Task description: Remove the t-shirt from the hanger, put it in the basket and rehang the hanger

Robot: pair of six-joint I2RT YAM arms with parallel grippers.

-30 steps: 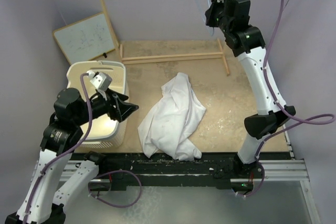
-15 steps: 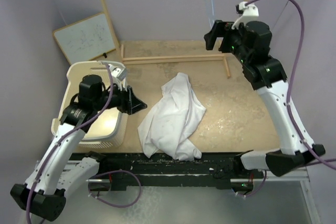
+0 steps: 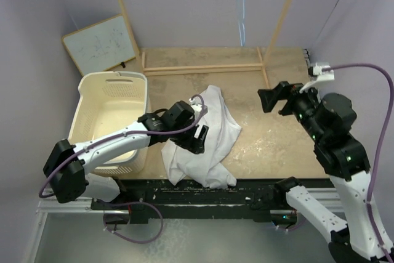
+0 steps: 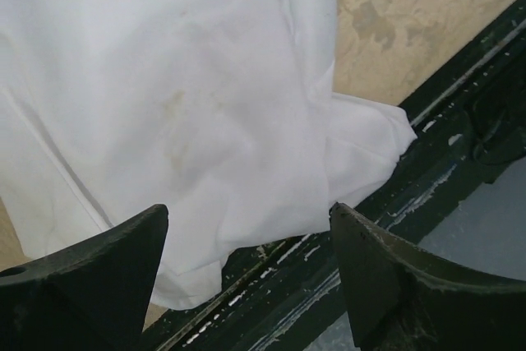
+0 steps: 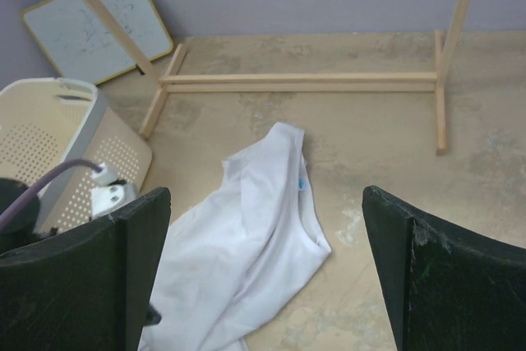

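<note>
Beige tabletop (image 3: 277, 109), purple walls; cream laundry basket (image 3: 92, 84) left of left gripper (image 3: 198, 141). Jaws wide apart, empty, poised over near half of crumpled t-shirt (image 3: 220, 129); contact unclear. Hanger (image 3: 241, 4) bare, dangling beyond both grippers. Right gripper (image 3: 274, 98) right of t-shirt, jaws wide, empty.

t-shirt (image 3: 218, 129): white, crumpled heap, mid-table down to the near edge
hanger (image 3: 241, 10): thin light-blue wire, dangling over far edge

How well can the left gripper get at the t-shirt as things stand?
Probably yes: the left gripper hangs open directly over the t-shirt, which lies crumpled on the table, with nothing in between.
</note>
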